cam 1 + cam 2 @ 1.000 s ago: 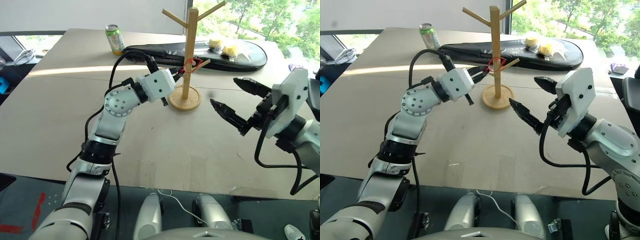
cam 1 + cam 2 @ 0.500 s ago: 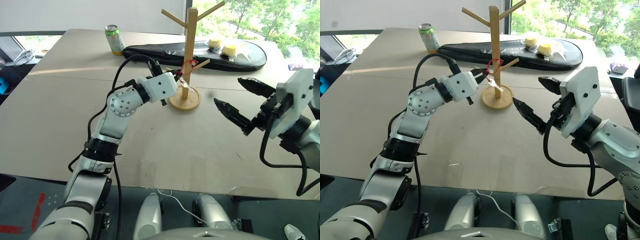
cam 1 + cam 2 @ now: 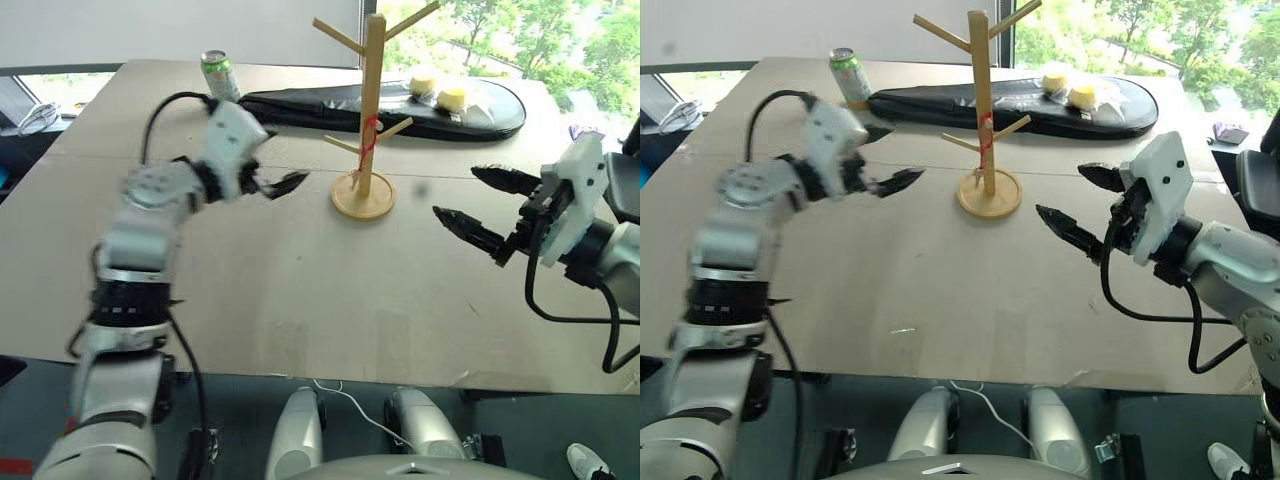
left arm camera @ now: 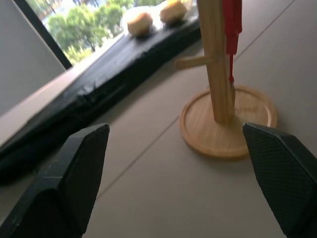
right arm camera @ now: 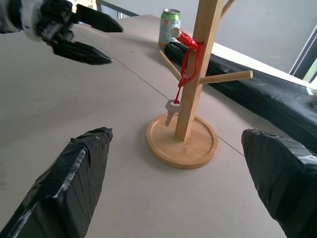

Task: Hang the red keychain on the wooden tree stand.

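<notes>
Both your grippers gape, holding nothing.
Your left gripper [image 3: 272,181] sits upper left; right gripper [image 3: 485,205] mid-right; right wrist view shows the key on the red keychain [image 5: 189,58] hanging from the wooden stand [image 5: 189,106].

A broad beige tabletop [image 3: 300,290] fills the room's middle, a faint seam running across it. Daylight enters through large windows [image 3: 500,30] at the far right, where green trees stand outside. A pale wall panel [image 3: 150,30] spans the far left. Dark grey floor [image 3: 40,400] lies below the near edge.
</notes>
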Tool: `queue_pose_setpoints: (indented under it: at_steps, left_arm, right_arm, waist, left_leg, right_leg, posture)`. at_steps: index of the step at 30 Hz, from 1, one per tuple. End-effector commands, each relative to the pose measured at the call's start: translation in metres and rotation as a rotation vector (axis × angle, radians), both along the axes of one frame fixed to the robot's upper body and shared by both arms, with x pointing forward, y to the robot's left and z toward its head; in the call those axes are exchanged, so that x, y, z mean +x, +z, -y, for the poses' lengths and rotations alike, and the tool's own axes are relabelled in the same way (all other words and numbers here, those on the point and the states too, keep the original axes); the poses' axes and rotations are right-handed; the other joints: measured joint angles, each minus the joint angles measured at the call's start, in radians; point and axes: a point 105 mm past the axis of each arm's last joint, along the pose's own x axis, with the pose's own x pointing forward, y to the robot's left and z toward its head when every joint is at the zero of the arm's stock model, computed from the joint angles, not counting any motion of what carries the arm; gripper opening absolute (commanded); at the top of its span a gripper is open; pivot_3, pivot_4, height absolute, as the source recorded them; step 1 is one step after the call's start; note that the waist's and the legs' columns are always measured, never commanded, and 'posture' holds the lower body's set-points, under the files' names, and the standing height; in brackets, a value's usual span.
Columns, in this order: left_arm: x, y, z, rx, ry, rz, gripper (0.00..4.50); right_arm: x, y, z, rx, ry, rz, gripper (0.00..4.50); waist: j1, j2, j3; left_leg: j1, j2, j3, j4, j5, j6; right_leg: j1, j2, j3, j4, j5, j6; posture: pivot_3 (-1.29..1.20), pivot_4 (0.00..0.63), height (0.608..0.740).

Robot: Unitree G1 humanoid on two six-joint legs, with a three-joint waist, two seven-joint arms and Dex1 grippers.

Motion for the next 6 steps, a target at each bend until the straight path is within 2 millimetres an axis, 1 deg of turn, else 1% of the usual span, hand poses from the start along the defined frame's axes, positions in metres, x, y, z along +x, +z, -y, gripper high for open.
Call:
queue_pose_setpoints:
  at_steps: [1,4,6]
  left_arm:
    - [-0.029,0.016,-0.013,-0.049,-0.107,-0.113,4.45]
    - [-0.031,0.02,-0.032,-0.077,-0.074,-0.157,4.45]
    - [-0.03,0.024,-0.04,-0.098,-0.057,-0.157,4.45]
  right_arm:
    - [0.004,0.011,0.007,-0.035,0.047,0.019,4.5]
    - [0.009,0.012,0.013,-0.064,0.063,0.006,4.5]
    - [0.012,0.012,0.015,-0.071,0.072,0.002,4.5]
  waist:
    - [0.005,0.0,0.0]
    - [0.019,0.001,0.0]
    - [0.02,0.001,0.0]
  left_leg:
    - [0.0,0.0,0.0,-0.001,0.0,0.0]
    - [0.0,-0.001,0.0,-0.001,0.0,0.0]
    - [0.0,-0.001,0.0,0.0,0.0,0.0]
  right_leg:
    - [0.0,0.0,0.0,-0.001,0.0,0.0]
    - [0.0,-0.001,-0.001,-0.001,0.0,0.0]
    - [0.0,-0.002,-0.001,-0.001,0.0,0.0]
  posture:
    - [0.0,0.15,0.74]
    - [0.0,0.15,0.74]
    - [0.0,0.15,0.74]
